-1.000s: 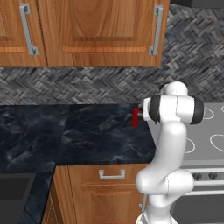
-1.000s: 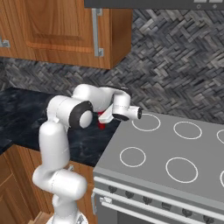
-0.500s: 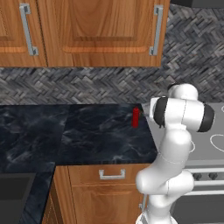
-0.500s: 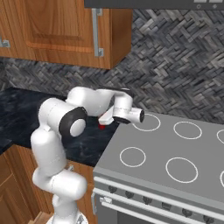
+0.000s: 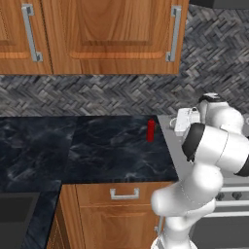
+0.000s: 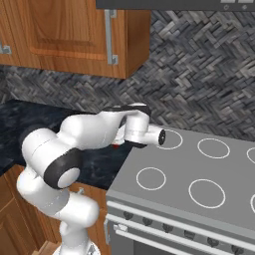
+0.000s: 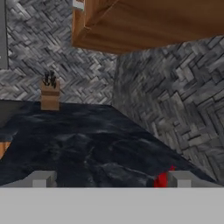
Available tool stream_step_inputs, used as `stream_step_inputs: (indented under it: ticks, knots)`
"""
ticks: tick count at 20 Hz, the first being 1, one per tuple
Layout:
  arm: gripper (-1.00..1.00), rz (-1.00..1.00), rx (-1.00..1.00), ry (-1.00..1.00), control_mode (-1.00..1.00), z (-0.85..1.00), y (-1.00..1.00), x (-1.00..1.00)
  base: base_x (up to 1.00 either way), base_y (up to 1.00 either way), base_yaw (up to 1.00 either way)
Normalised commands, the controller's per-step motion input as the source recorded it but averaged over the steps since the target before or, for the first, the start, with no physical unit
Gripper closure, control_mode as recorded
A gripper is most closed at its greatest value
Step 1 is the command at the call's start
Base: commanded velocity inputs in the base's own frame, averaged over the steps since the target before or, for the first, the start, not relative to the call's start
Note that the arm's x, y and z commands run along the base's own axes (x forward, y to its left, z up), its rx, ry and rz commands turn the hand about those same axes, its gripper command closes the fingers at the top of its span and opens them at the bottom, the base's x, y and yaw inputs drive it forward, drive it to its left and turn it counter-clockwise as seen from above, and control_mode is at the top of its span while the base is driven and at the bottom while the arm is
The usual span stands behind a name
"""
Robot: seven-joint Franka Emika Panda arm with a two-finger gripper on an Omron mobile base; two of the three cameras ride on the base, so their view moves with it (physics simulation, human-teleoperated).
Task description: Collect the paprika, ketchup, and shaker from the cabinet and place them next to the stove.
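Observation:
The ketchup (image 5: 151, 130), a slim red bottle, stands upright on the dark counter just left of the stove (image 6: 199, 174). My gripper (image 5: 178, 125) hovers over the stove's left edge, a short way right of the bottle, and points left along the counter. In the hand view the gripper (image 7: 111, 178) is open with nothing between its fingers. The ketchup (image 7: 162, 177) peeks up just inside the right fingertip (image 7: 181, 178), apart from it. The paprika and the shaker are out of view.
Closed wood-door cupboards (image 5: 107, 34) hang above the dark marble counter (image 5: 97, 151). A knife block (image 7: 49, 94) stands far along the counter by the herringbone backsplash (image 6: 199, 89). A sink edge (image 5: 14, 214) lies at the lower left.
The arm has swung right and drawn the open hand back from the ketchup, over the stove's edge. The bottle has stayed where it stood.

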Motion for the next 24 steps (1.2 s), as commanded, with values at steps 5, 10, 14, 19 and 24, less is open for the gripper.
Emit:
stream_step_inputs:
  ticks: [5,10,14,19,24]
  knots:
    - [-1.00,-0.14,0.00,0.00,-1.00,0.52,0.00,-0.71,0.00,0.00,0.00]
    - [-1.00,-0.14,0.00,0.01,-1.00,0.52,0.00,-0.73,0.00,0.00,0.00]
    - [-1.00,-0.15,0.00,0.06,-1.00,0.45,0.06,-0.69,0.00,0.00,0.00]
    - [-1.00,-0.12,-0.02,0.12,-1.00,0.31,0.07,-0.60,0.00,0.00,0.00]
    - [-1.00,-0.14,-0.04,0.19,-1.00,0.37,0.20,-0.58,0.00,0.00,0.00]
